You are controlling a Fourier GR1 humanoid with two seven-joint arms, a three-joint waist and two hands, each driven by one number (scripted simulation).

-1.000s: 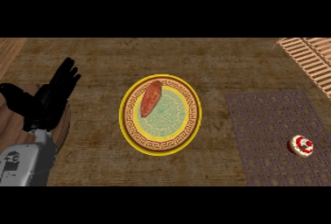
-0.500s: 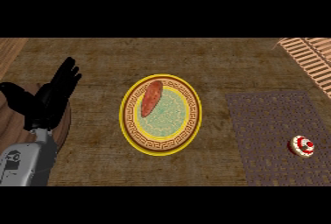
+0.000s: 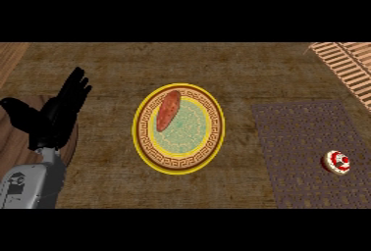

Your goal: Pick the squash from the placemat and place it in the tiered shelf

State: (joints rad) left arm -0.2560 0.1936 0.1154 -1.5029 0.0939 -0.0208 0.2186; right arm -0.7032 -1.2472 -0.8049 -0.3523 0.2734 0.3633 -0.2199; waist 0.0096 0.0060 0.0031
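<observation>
The squash (image 3: 337, 162) is a small round thing, red and cream, lying near the right edge of the dark patterned placemat (image 3: 297, 147). The tiered shelf (image 3: 351, 68), made of pale wooden slats, shows at the upper right corner, beyond the placemat. My left hand (image 3: 54, 115) stands open at the far left with its fingers straight and pointing up, holding nothing, far from the squash. My right hand does not show.
A round plate (image 3: 179, 130) with a yellow rim and a green patterned middle sits at the counter's centre. A reddish-brown oblong food item (image 3: 169, 110) lies on its upper left part. Brown counter surface runs between plate and placemat.
</observation>
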